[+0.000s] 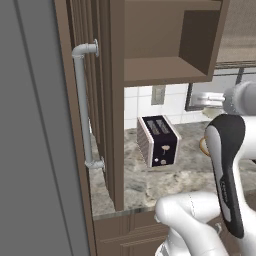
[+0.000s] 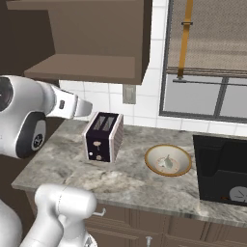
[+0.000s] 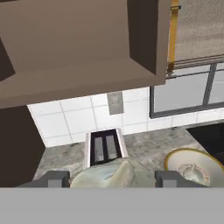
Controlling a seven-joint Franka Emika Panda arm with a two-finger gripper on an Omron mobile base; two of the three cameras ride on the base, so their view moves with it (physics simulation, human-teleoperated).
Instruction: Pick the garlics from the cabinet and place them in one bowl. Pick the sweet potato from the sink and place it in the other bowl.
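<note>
In the hand view my gripper (image 3: 113,178) is shut on an off-white garlic (image 3: 114,174) that fills the gap between the two fingertips (image 3: 57,178). It hangs above the counter, below the dark brown cabinet (image 3: 78,48). The cabinet's shelf compartment (image 1: 170,42) holds nothing I can see. The second garlic (image 2: 167,162) lies in the shallow tan bowl (image 2: 169,160), which stands right of the toaster, and the bowl (image 3: 192,166) also sits ahead to the right of my gripper. The black sink (image 2: 222,166) is at the far right. The sweet potato is too faint to make out in it. The red bowl is out of view.
A dark toaster (image 2: 103,136) stands on the marble counter (image 2: 130,178) under the cabinet. The tall grey fridge (image 1: 30,150) with its pipe handle (image 1: 82,100) fills the left of the left base view. A window with a blind (image 2: 207,72) is behind the sink.
</note>
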